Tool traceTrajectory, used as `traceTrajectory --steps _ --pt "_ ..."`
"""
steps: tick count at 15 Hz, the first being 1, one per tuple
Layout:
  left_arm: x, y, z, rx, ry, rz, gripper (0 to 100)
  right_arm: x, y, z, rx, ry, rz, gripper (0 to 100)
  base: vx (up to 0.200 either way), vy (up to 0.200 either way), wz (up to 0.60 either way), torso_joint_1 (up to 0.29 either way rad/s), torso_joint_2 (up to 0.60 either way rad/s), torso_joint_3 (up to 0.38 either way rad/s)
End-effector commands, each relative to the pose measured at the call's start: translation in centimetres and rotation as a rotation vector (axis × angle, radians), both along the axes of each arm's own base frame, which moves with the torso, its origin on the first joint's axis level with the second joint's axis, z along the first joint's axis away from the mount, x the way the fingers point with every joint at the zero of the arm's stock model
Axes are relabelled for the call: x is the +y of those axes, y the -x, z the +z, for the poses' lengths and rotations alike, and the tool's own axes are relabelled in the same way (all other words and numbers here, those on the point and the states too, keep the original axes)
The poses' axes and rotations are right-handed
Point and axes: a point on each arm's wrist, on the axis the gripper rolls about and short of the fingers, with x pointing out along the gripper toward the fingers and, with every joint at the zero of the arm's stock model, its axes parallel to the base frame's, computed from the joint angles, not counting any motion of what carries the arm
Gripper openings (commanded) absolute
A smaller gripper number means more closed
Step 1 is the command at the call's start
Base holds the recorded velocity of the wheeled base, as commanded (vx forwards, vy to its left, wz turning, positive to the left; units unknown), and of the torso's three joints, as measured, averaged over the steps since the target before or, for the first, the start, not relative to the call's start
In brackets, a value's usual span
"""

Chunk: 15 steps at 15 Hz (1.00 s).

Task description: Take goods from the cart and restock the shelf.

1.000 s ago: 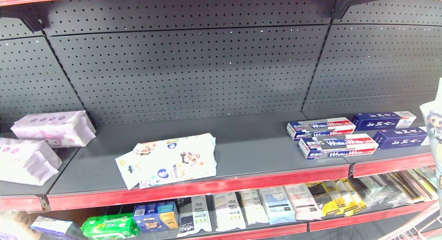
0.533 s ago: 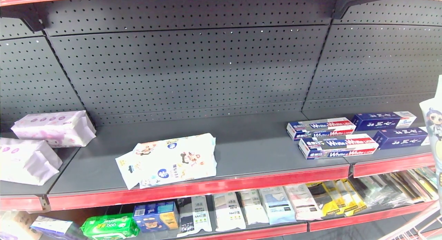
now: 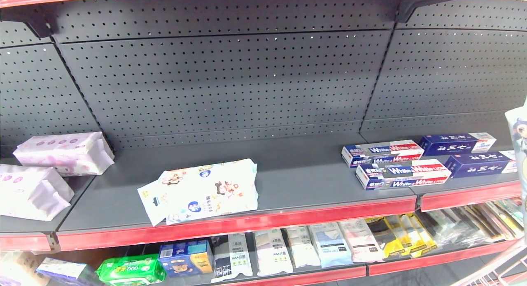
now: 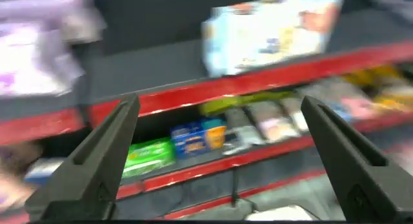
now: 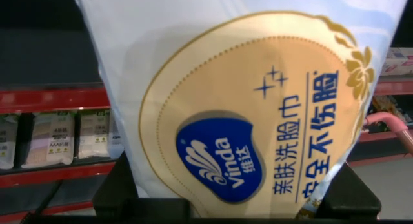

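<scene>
The shelf (image 3: 296, 170) is dull grey metal, and its back wall (image 3: 230, 80) is the same metal, full of small holes. On the shelf, the cartoon pack (image 3: 206, 191) has soft shiny plastic wrap, and the toothpaste boxes (image 3: 401, 175) are glossy card. The white pack (image 5: 239, 75) is smooth, shiny plastic wrap.

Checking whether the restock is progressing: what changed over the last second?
The white cartoon-printed soft pack in the right claw drifted slightly right and up beside the grey metal shelf. The matching pack lying on the shelf, the toothpaste boxes and the pink tissue packs stayed put.
</scene>
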Motion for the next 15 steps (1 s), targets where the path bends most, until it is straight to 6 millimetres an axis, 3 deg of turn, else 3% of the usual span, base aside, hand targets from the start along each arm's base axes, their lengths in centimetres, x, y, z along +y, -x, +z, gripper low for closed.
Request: traceTrajectory --steps 1,11,15 --pt "0.1 0.4 -0.2 -0.026 0.004 -0.016 100 -0.1 -0.6 -0.1 0.017 -0.003 0.001 0 0.000 0.000 0.60 0.002 -0.01 -0.002" --pt "0.3 0.9 -0.9 -0.013 -0.008 0.027 100 -0.5 -2.2 0.0 0.060 -0.006 0.003 0 0.000 0.000 0.60 0.003 0.00 0.005" --pt "0.5 1.1 -2.6 0.021 -0.015 0.058 100 -0.2 -3.1 1.4 0.041 -0.008 0.137 0 0.000 0.000 0.00 0.000 0.00 0.000"
